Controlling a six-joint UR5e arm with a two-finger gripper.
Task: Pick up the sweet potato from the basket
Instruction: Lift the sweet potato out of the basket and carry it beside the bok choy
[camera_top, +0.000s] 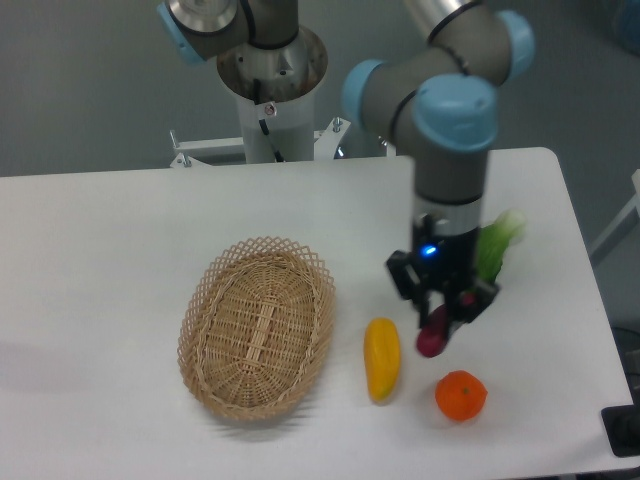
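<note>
Gripping the sweet potato (432, 336), the gripper (442, 312) hangs to the right of the basket (258, 327), with its two fingers closed on the dark magenta tuber's upper part and the lower end poking out below them. So the sweet potato is outside the basket, held over the white table (100, 260); it hangs clear of the tabletop. Between it and the basket lies a yellow fruit (382, 359) on the table. An orange (461, 395) sits further right of the basket, just below the tuber. A green leafy vegetable (497, 245) shows behind the gripper.
</note>
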